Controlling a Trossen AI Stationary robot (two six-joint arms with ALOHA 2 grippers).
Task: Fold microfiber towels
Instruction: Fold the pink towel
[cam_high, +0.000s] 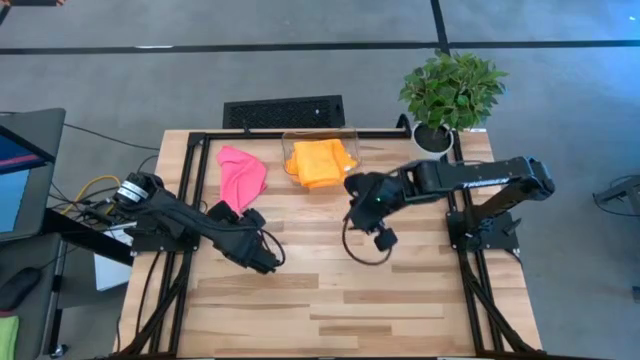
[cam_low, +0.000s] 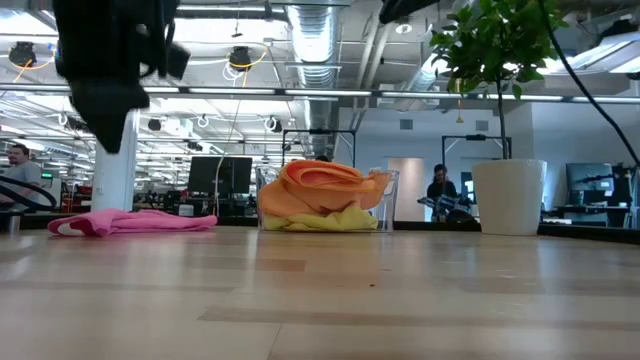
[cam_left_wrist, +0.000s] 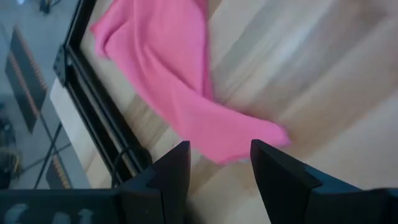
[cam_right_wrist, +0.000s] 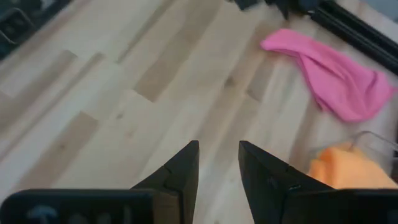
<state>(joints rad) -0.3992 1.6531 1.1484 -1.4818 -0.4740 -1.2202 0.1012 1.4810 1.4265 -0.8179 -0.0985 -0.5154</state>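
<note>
Both pincers open, empty. I'm lining left pincer (cam_left_wrist: 214, 163) on pink towel (cam_high: 242, 175), far left bench (cam_high: 330, 300); next: grab edge, spread flat.

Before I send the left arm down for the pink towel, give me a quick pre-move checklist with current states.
1. Left hand open and empty: ok.
2. Pink towel lying loose on the table, clear of the bin: ok.
3. Left hand lined up with the towel's near edge: ok, by the left wrist view.
4. Right hand empty, away from the pink towel: ok.
5. Orange towels contained in the bin: ok.
6. Pink towel lying flat: not ok, crumpled.
</note>
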